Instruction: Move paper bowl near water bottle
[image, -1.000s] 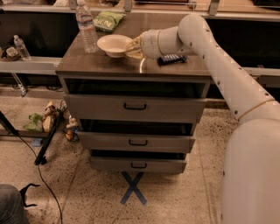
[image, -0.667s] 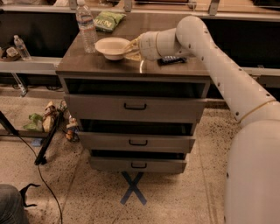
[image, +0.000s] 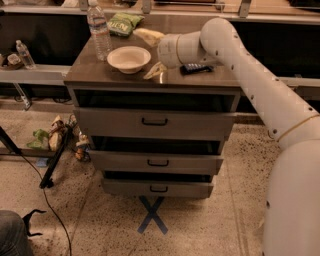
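Nearest me, a blue tape cross (image: 151, 228) marks the floor in front of the chest (image: 155, 122) with its 3 drawers. Everything that matters sits on the chest's top (image: 220, 80).

The bowl (image: 128, 59) rests flat and right way up on the left half of that top, so it needs no support from me. My gripper (image: 152, 53) hangs just to its right, reaching in sideways because my arm (image: 250, 75) comes across from the right. My jaws are spread wide and hold nothing. 1 of the fingers (image: 146, 36) is up behind the bowl's rim and the other is low toward the front edge. Whether that lower one brushes the rim I can't quite tell from here.

A dark flat thing (image: 196, 67) lies under my wrist, right of the bowl.

Behind the bowl and a little left stands the water bottle (image: 99, 31), upright, near the bowl but not touching it. I judge that closeness is the whole point, so the job looks about done. What remains is backing away without nudging either one.

Farther back lies a green bag (image: 124, 22). Far left, a small bottle (image: 24, 54) stands on a ledge, well apart.
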